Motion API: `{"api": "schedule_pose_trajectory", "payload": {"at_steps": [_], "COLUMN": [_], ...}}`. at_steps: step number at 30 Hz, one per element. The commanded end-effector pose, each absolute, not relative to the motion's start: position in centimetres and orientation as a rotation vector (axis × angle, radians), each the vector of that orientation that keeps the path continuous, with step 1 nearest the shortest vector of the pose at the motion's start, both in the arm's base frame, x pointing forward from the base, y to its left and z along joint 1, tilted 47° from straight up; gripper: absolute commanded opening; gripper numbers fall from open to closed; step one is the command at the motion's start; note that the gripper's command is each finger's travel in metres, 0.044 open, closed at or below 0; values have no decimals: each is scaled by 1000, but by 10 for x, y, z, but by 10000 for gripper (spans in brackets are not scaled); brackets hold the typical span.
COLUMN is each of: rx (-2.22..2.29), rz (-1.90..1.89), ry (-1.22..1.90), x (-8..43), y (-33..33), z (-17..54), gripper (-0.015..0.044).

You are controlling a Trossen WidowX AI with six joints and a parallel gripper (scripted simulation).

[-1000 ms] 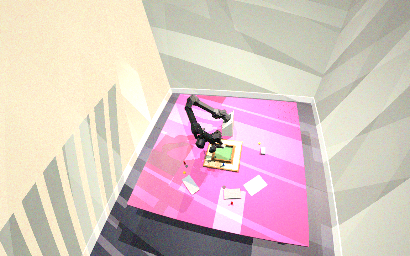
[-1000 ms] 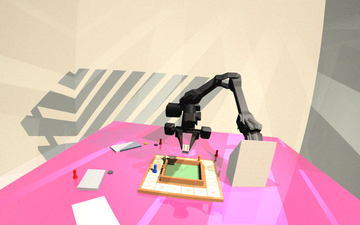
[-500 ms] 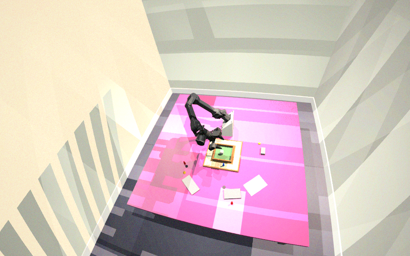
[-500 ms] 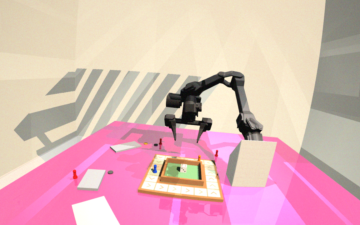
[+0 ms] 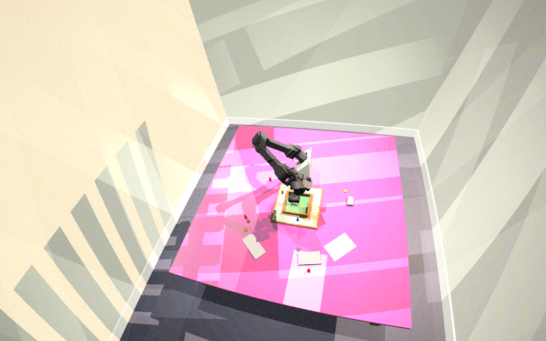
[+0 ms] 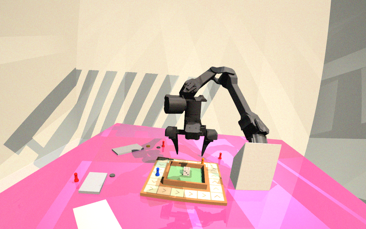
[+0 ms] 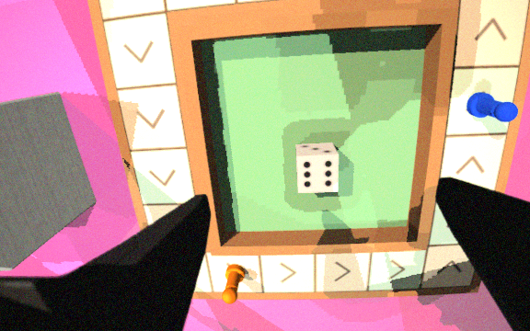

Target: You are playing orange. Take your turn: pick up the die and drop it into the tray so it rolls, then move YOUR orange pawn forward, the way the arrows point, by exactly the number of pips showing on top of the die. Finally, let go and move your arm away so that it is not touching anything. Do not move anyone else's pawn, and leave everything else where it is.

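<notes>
My gripper [image 6: 189,155] [image 7: 322,196] is open and empty above the board [image 6: 184,201]. The white die [image 6: 186,171] [image 7: 316,167] is inside the green-floored tray [image 6: 184,183] [image 7: 247,18], below and between the spread fingers. Its upper face shows six pips in the wrist view; I cannot tell whether it is fully at rest. The orange pawn [image 5: 282,192] [image 6: 202,160] [image 7: 233,282] stands on the board's back row, beside the left corner in the wrist view, where the arrows point right. The blue pawn [image 5: 297,219] [image 6: 157,171] [image 7: 490,107] stands on a side square.
A pale block [image 6: 252,168] [image 7: 26,184] stands beside the board near the arm's base. Red pawns [image 5: 269,179] [image 5: 245,216] [image 5: 308,270] stand off the board. Flat pads [image 5: 253,246] [image 5: 309,257], a white sheet [image 5: 340,246], small discs and a small white box [image 5: 350,201] lie around it.
</notes>
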State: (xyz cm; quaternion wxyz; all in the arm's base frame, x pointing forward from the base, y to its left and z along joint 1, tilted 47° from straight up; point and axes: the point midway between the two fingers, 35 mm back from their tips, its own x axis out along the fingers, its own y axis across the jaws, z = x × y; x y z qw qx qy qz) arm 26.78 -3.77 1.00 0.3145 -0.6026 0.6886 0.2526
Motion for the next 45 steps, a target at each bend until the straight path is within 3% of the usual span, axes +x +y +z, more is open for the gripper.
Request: {"api": "schedule_pose_trajectory", "payload": {"at_steps": [1, 4, 10, 16, 45], "rx": [-1577, -1469, -977, -523, -510], "rz": [675, 496, -216, -764, -779], "ry": [1812, 1817, 1712, 1470, 1461], "x": [267, 261, 224, 187, 186], "y": [-38, -51, -98, -128, -139], "z": [10, 19, 51, 69, 57], "gripper": [440, 361, 204, 200, 200]}}
